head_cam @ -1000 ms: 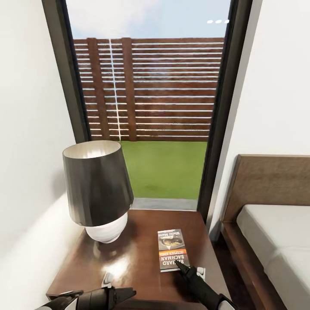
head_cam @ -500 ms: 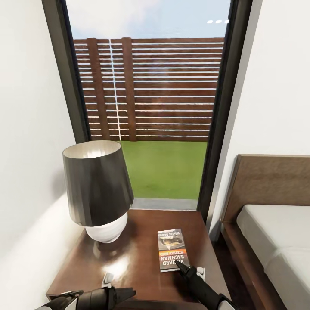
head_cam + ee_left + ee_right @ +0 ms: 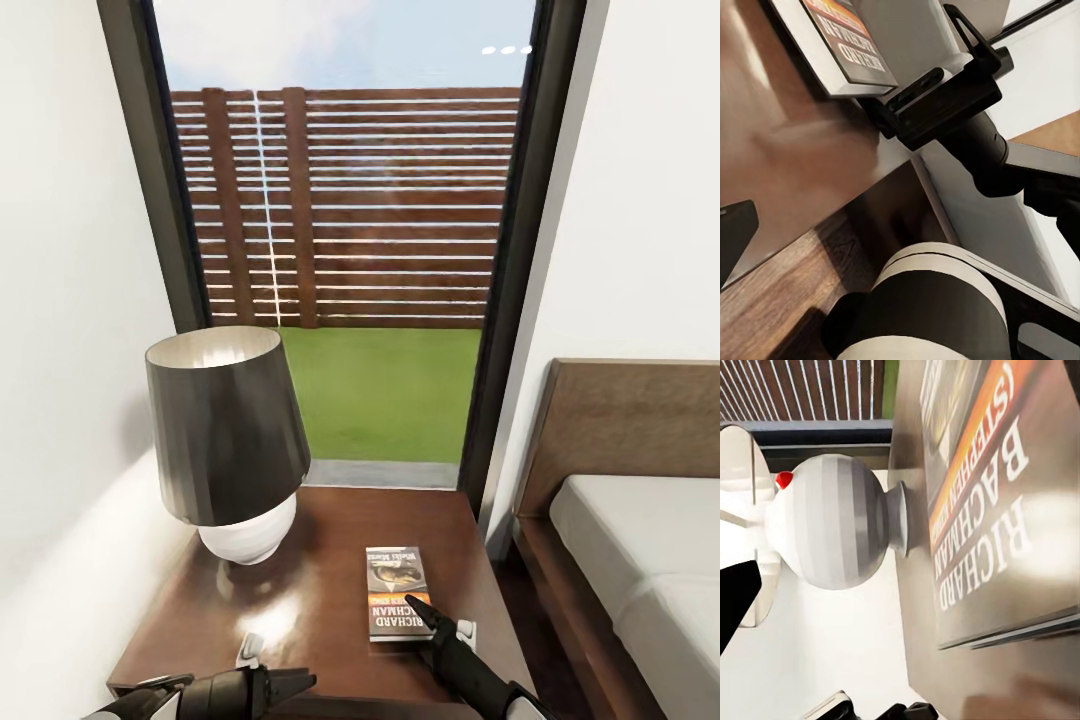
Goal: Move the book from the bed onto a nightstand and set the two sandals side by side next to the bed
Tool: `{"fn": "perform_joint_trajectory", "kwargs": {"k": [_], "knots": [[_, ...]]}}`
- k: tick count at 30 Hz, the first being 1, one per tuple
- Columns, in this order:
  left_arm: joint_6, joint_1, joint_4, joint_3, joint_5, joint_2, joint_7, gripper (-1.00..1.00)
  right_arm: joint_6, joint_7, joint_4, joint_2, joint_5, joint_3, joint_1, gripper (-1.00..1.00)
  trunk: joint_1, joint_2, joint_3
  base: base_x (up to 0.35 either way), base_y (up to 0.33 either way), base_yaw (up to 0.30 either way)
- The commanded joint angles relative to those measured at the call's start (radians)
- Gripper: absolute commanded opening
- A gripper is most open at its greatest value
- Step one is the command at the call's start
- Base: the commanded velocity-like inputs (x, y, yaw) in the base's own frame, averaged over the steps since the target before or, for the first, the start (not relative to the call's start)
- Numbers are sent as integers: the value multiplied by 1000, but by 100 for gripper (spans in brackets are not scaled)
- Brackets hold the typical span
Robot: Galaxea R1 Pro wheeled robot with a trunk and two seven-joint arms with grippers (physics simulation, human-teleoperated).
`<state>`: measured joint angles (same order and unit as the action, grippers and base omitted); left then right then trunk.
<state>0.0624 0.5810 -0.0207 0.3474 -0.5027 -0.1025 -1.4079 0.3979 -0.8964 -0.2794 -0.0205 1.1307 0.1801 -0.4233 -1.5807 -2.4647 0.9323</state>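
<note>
— What stood at the left?
— The left gripper (image 3: 300,682) hung at the nightstand's (image 3: 310,610) near edge, its fingers open on nothing. Beyond it stood a lamp (image 3: 228,445), dark shade over white base.
— And the book?
— The book (image 3: 397,592) lay flat on the nightstand, right of the lamp. The right gripper (image 3: 424,612) was at its near right corner; whether it pinched the cover, I couldn't tell. The bed (image 3: 640,560) stood farther right.
</note>
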Motion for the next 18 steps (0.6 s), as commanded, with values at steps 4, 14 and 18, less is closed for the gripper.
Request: {"fn": "perform_joint_trajectory", "kwargs": {"k": [4, 14, 18], "knots": [[7, 0, -1, 8, -8, 0, -2, 100, 7, 7, 9, -1, 7, 5, 0, 100, 0, 0, 1, 0, 0, 0], [7, 0, 0, 8, -8, 0, -2, 100, 7, 6, 9, -1, 7, 4, 0, 100, 0, 0, 1, -231, 0, 0], [7, 0, 0, 8, -8, 0, -2, 100, 7, 5, 9, -1, 7, 4, 0, 100, 0, 0, 1, -162, 0, 0]]}}
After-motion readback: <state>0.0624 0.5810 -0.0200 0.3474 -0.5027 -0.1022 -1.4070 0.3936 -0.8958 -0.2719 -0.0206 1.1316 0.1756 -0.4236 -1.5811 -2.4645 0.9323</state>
